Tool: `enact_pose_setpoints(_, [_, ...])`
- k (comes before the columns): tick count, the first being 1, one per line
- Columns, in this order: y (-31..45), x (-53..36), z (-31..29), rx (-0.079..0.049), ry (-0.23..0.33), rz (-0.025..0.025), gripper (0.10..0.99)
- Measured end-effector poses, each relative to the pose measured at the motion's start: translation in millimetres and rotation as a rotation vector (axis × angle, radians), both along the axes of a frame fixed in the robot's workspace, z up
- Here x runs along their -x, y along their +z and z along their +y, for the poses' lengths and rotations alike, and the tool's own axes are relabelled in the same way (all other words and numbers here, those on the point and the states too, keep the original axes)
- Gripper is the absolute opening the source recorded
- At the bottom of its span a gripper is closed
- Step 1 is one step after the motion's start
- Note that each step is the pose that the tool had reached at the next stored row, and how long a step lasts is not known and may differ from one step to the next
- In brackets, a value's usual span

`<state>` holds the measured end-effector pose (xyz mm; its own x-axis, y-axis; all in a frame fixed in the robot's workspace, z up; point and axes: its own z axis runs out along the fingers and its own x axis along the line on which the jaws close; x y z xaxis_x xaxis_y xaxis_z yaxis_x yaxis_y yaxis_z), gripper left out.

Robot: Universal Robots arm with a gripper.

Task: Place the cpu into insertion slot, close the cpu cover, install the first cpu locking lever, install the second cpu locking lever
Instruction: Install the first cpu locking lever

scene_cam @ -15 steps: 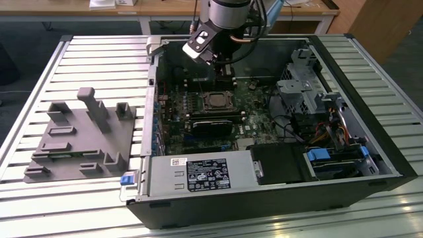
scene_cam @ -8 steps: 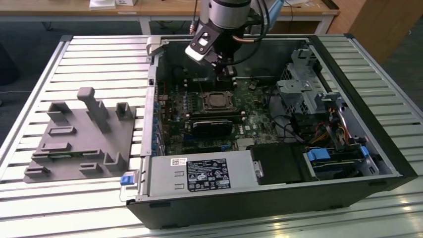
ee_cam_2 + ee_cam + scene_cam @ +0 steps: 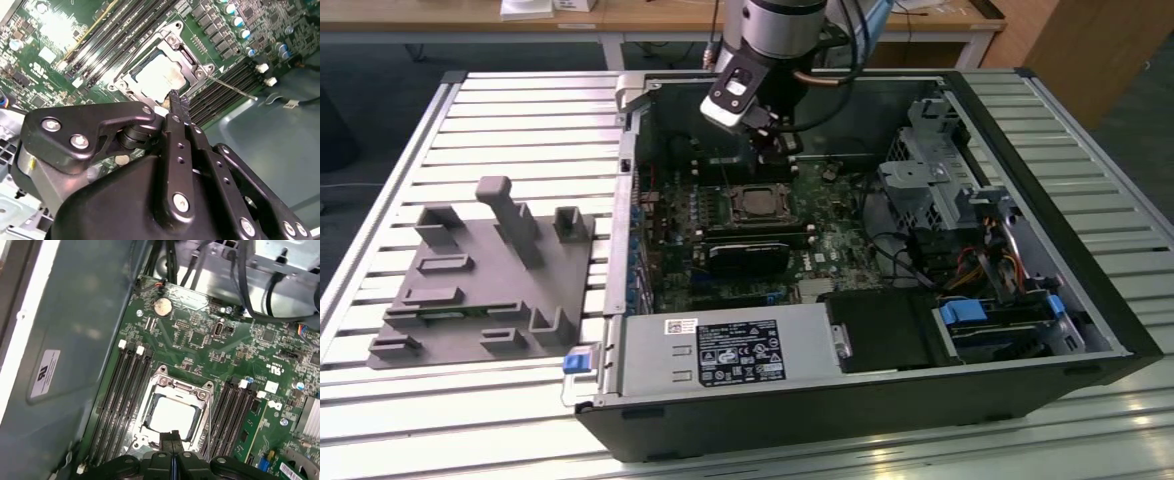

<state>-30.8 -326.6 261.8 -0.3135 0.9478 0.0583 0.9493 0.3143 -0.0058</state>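
An open computer case point(image 3: 854, 420) is observed lying on a slatted metal bench point(image 3: 520, 100), with the motherboard exposed. The arm enters from the upper centre of the exterior view, and the gripper point(image 3: 782, 158) is held low inside the case, just above the far edge of the socket area.

The cpu point(image 3: 757, 203) is seen seated in the insertion slot point(image 3: 151, 407) near the middle of the board; its pale metal top is visible in both wrist views point(image 3: 157, 77) point(image 3: 172, 417). The cpu cover point(image 3: 177, 387) is noted lying flat, framing the chip's edges. In the second wrist view, one thin locking lever point(image 3: 232, 86) is seen standing out from the socket corner and reaching across the neighbouring memory slots.

The gripper point(image 3: 176, 97) point(image 3: 172, 436) is recorded with its fingers pressed together and nothing between them; the tips are placed at the cover's edge, though contact cannot be confirmed.

Surroundings: long memory slots point(image 3: 122, 390) flank the socket on both sides, and a coin battery point(image 3: 162, 306) is fitted beyond it. A black rectangular block point(image 3: 750, 250) sits just in front of the socket in the exterior view. A power supply point(image 3: 727, 350) occupies the lower centre, and a drive cage point(image 3: 927, 170) with loose cables point(image 3: 981, 260) crowds the exterior view's right. A grey moulded fixture point(image 3: 480, 280) rests on the bench at the exterior view's left, well apart from the case.
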Motion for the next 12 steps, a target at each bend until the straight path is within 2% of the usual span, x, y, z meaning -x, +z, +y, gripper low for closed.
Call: enact_pose_setpoints(12, [0.0, 0.0, 0.0, 0.000, 0.152, 0.0000, 0.106])
